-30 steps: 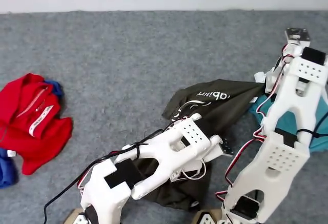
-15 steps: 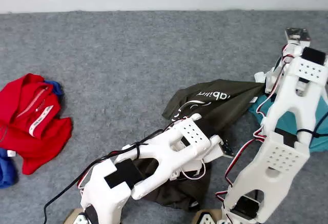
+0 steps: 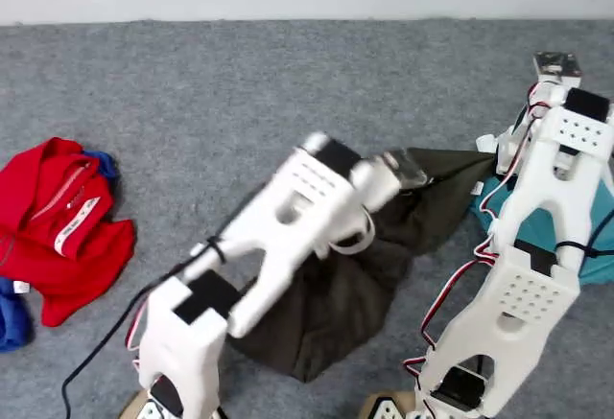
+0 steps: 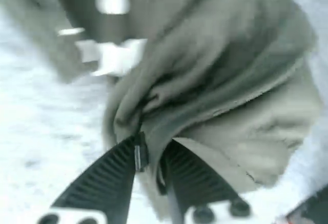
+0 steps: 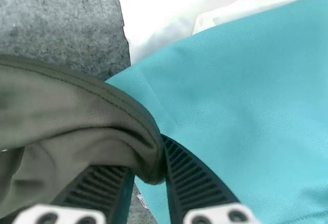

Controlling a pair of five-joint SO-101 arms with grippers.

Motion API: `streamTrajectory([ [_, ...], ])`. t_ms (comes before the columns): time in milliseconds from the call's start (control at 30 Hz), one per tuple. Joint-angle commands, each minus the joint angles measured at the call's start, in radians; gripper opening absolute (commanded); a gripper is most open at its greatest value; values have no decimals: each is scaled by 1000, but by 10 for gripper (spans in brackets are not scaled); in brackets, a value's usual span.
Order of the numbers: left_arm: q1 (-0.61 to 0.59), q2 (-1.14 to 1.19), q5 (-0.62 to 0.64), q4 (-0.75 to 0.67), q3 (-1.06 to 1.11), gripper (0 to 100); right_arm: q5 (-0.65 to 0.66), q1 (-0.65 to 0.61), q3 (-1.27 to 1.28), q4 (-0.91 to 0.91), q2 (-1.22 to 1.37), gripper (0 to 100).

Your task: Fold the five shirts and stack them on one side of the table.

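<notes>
A dark olive shirt (image 3: pixel 336 294) lies spread at centre right of the grey table. My left gripper (image 3: pixel 408 165) is shut on a bunched fold of it (image 4: pixel 205 96), held over the shirt's far end. My right gripper (image 3: pixel 495 154) is shut on the shirt's hemmed edge (image 5: pixel 82 116) at its far right corner. Beneath the right arm lies a teal shirt (image 3: pixel 597 237), with a white shirt (image 5: pixel 205 3) under it. A red shirt (image 3: pixel 58 218) is crumpled at the left, with a blue shirt (image 3: pixel 10 315) peeking out beside it.
Grey carpet-like table surface (image 3: pixel 240 83) stretches open across the far and middle-left areas. A pale wall runs along the table's far edge. A black cable (image 3: pixel 96 361) trails from the left arm's base near the front edge.
My left arm has swung up and away from the front edge, carrying a fold of the olive shirt toward the far edge. The shirt's print is now covered. The right arm stayed still.
</notes>
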Motion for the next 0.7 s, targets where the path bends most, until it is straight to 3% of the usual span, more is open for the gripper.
streamTrajectory([
  [0, -117, -20, -14, 23, -101, 12, 9, -18, -23, -15, -21, 10],
  [533, -393, -20, -14, 23, -242, 12, 9, -35, -21, -12, -19, 10],
  [667, -370, -9, -8, 23, -196, 13, 5, -48, -21, -10, -19, 10],
])
